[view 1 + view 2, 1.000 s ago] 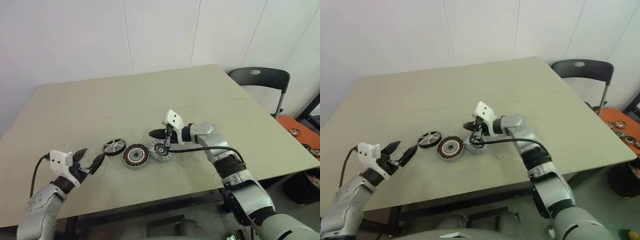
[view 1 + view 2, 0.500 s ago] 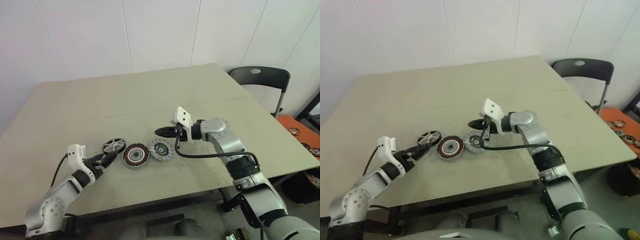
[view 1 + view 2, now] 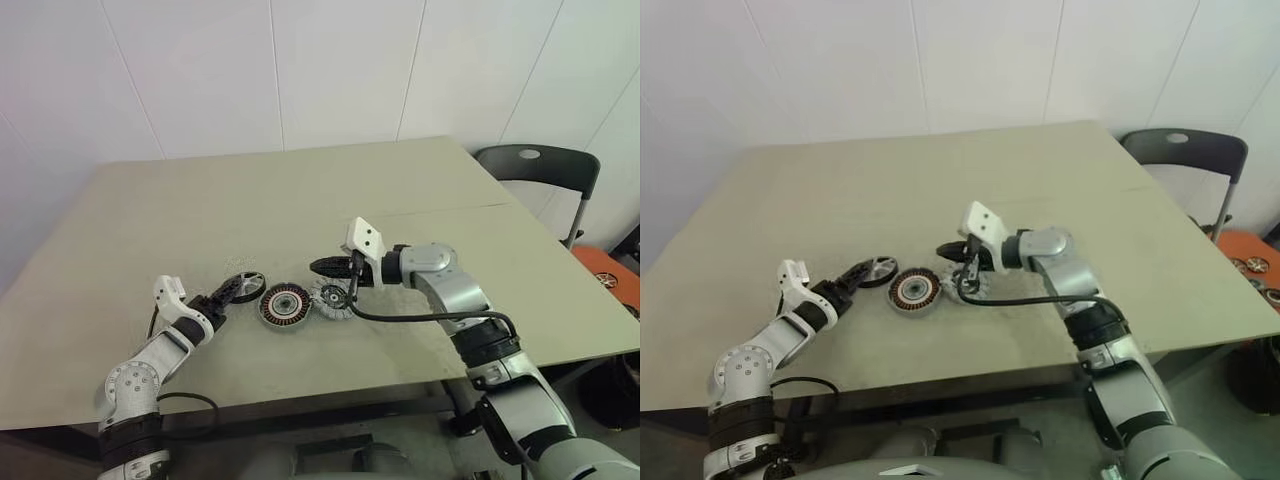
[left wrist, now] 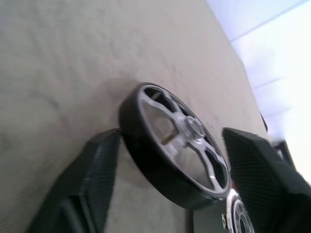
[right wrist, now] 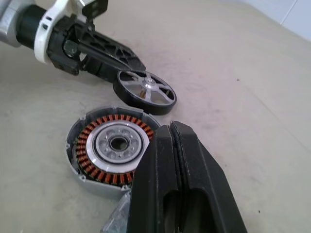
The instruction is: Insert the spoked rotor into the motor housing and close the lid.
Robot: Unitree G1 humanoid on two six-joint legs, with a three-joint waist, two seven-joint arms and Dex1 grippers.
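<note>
The spoked rotor lay on the table [image 4: 63, 63] between the two black fingers [image 4: 92, 179] of the left hand [image 4: 177, 167], its black rim close to each and its silver spokes facing up. The fingers stood apart on either side of it. Just past the rotor, an edge of the motor housing [image 4: 239, 216] showed.

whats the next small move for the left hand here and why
Probably close the left hand on the black-rimmed spoked rotor. Its fingers already stand on either side of the rim, apart from it, so nothing is gripped yet. The rotor lies on the table beside the copper-wound housing.
</note>
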